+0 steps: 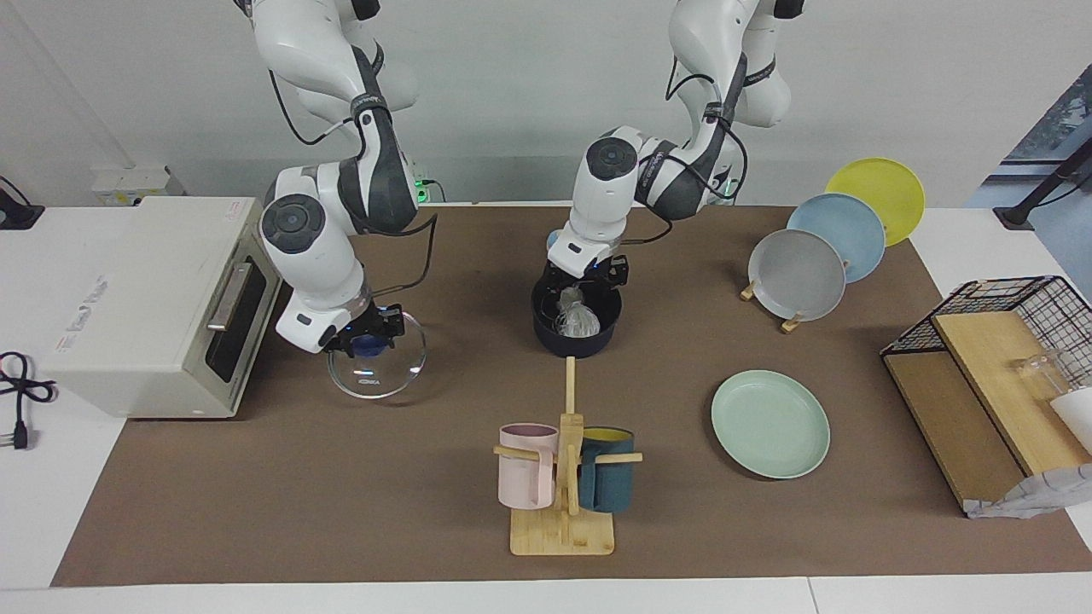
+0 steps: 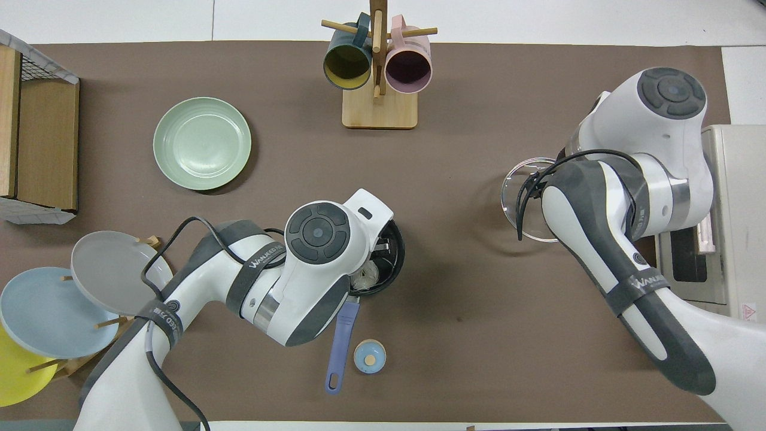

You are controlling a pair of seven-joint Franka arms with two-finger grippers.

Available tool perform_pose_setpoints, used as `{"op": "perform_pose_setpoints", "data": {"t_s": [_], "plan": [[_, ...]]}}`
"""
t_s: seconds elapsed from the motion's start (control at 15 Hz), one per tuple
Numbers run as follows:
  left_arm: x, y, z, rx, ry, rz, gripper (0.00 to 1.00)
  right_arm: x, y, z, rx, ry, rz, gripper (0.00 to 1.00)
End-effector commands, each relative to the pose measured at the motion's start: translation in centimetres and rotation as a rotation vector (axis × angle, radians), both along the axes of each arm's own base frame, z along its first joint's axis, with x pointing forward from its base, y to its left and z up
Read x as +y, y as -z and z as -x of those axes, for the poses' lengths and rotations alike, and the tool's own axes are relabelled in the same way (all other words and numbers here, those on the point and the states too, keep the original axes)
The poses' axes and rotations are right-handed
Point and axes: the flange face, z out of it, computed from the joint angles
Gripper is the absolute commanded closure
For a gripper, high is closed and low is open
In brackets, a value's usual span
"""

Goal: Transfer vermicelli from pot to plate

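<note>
The left pincer (image 1: pixel 573 294) is down inside the pot (image 1: pixel 577 321), wide open, the vermicelli (image 1: pixel 576 316) straight beneath it, the plate (image 1: pixel 770 424) lying farther out toward that arm's end, while the right pincer (image 1: pixel 368 338) waits, gripping the glass lid (image 1: pixel 377 356).

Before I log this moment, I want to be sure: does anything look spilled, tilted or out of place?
Nothing is spilled. The vermicelli is all inside the pot, where the left gripper reaches in. One oddity: the glass lid is off the pot and tilted, its knob at the right gripper. The plate holds nothing.
</note>
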Motion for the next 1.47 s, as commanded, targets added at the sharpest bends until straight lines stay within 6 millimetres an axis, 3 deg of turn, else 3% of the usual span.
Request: {"op": "perform_pose_setpoints", "data": {"t_s": [0.0, 0.6, 0.67, 0.73, 0.8, 0.87, 1.0, 1.07, 1.2, 1.4], "plan": [[-0.6, 1.3, 0.2, -0.014, -0.011, 0.012, 0.00, -1.8, 0.7, 2.5, -0.042, -0.046, 0.000, 0.50], [-1.5, 4.3, 0.7, -0.013, 0.043, -0.031, 0.00, -3.6, 4.3, 4.6, -0.104, -0.066, -0.009, 0.50], [-1.6, 4.2, 0.7, -0.015, 0.044, -0.030, 0.09, -3.3, 4.3, 4.6, -0.106, -0.069, -0.009, 0.50], [-1.6, 4.2, 0.6, -0.016, 0.044, -0.029, 0.56, -3.6, 4.8, 4.6, -0.103, -0.063, -0.009, 0.50], [-1.5, 4.1, 0.4, -0.017, 0.044, -0.028, 0.97, -4.5, 5.2, 4.3, -0.109, -0.051, -0.009, 0.49], [-1.3, 4.1, 0.1, -0.018, 0.061, -0.027, 1.00, -4.5, 5.2, 4.3, -0.104, -0.050, -0.009, 0.43], [-1.0, 4.0, -0.2, -0.021, 0.069, -0.025, 1.00, -4.2, 5.2, 4.4, -0.100, -0.043, -0.008, 0.11], [-0.9, 3.3, -0.5, -0.027, 0.064, -0.020, 1.00, -4.4, 5.1, 4.2, -0.103, -0.042, -0.008, 0.00], [-0.3, 1.0, -1.7, -0.033, 0.053, -0.017, 1.00, -4.3, 3.8, 3.4, -0.103, -0.037, -0.010, 0.00], [1.8, -6.1, -3.9, 0.004, 0.034, -0.036, 1.00, -5.2, -1.2, 2.0, -0.043, -0.016, -0.006, 0.00]]}}
